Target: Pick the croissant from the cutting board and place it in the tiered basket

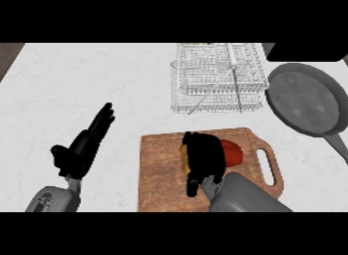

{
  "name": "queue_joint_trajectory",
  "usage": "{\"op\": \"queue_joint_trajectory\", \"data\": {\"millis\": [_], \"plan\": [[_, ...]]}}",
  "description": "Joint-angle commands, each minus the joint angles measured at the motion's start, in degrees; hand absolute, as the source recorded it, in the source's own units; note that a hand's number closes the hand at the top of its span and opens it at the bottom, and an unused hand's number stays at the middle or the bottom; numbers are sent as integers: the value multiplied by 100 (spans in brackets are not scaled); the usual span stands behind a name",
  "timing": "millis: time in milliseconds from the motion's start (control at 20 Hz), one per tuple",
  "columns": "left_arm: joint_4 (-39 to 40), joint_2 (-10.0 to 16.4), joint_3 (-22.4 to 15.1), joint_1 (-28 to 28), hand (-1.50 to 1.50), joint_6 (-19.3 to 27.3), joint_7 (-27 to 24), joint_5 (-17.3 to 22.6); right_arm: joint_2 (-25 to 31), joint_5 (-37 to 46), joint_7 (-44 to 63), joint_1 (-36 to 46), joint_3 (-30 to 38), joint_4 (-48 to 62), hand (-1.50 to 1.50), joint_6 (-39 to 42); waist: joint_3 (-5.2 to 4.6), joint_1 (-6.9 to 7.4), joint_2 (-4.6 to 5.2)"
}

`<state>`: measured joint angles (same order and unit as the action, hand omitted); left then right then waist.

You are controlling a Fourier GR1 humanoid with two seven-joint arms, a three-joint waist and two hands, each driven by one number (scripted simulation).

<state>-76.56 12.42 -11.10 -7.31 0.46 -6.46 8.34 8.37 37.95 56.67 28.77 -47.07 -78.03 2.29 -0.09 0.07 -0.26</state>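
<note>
- Two hands show: your left hand [81,147] lies at 9 o'clock from the cutting board [158,169], fingers straight and together.
- Right hand [204,157] covers the croissant [184,158] on the board — you cannot tell whether it grips.
- Tiered basket [217,82] stands at 12 o'clock, frying pan [309,99] at 2.

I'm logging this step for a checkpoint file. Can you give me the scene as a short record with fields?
cutting board: wooden, at the counter's near side, handle to the right
croissant: on the board, mostly hidden under the right hand
right hand: over the croissant, grasp unclear
red item: on the board, just right of that hand
tiered basket: wire, beyond the board, croissant not in it
frying pan: right of the basket
left hand: open, resting left of the board
</note>
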Motion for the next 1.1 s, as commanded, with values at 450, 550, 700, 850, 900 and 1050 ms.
{"op": "queue_joint_trajectory", "data": {"millis": [450, 550, 700, 850, 900, 1050], "plan": [[-131, -216, 238, 18, 0, -11, 135, -215, 1835, 217, -1851, -616, 1578, -661, 150, 423, 21, -112, 22], [-22, -62, 347, 113, 0, -92, -37, -195, 2699, -29, -2575, -773, 2082, -357, 150, 365, 37, -247, 68], [-3, -82, 351, 80, 0, -87, -57, -201, 3561, -508, -3726, -651, 2909, 93, 150, 291, 40, -207, 96], [-40, -236, 211, 48, 0, -60, -29, -246, 3683, -1436, -4815, -687, 3828, 375, 150, 19, 43, -194, 63], [-213, -98, 290, 197, 0, -154, -4, -151, 3757, -1826, -5136, -689, 4106, 570, 150, 202, 48, -97, 50], [-70, -114, 239, 182, 0, -226, -54, -185, 3614, -2706, -5799, -453, 4754, 716, 150, 470, 36, -61, 46]]}}
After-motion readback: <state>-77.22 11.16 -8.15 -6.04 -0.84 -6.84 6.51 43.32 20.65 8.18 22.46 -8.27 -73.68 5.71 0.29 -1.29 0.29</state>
